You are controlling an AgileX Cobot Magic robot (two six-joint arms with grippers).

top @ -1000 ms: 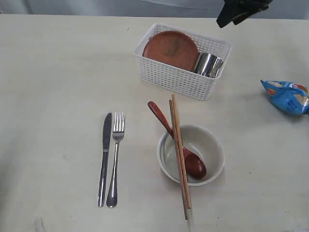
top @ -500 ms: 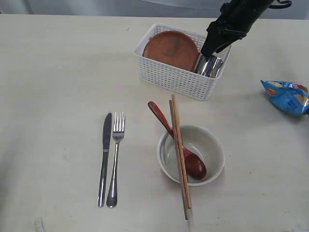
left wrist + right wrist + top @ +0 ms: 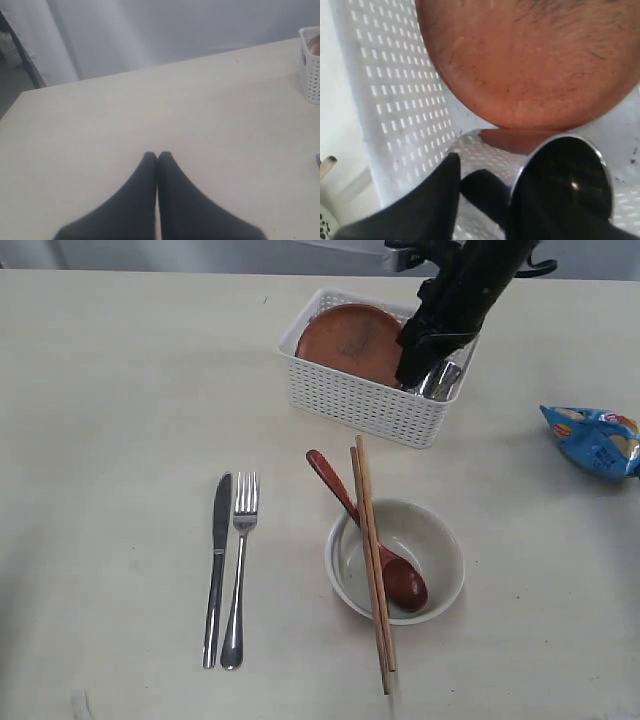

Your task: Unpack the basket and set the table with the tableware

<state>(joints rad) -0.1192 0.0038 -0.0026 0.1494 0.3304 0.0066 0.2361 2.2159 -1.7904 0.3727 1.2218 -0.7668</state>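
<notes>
Right hand [image 3: 412, 362] in basket [image 3: 350, 400] at cup [image 3: 442, 381]; plate [image 3: 350, 340] alongside; spoon [image 3: 405, 585] in bowl [image 3: 447, 540].

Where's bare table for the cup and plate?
In the exterior view, bare: the wide table left of knife and basket; also between bowl and snack bag. Crowded: spoon in the bowl, chopsticks across it, close to the basket.

A: Anything extra in shot?
B: Blue crinkly snack bag [image 3: 595, 440], far right of exterior view, cut off by the edge. Red and yellow print, unreadable.
A: Else?
B: Grey backdrop [image 3: 175, 30], dark post [image 3: 22, 55] beside it.
</notes>
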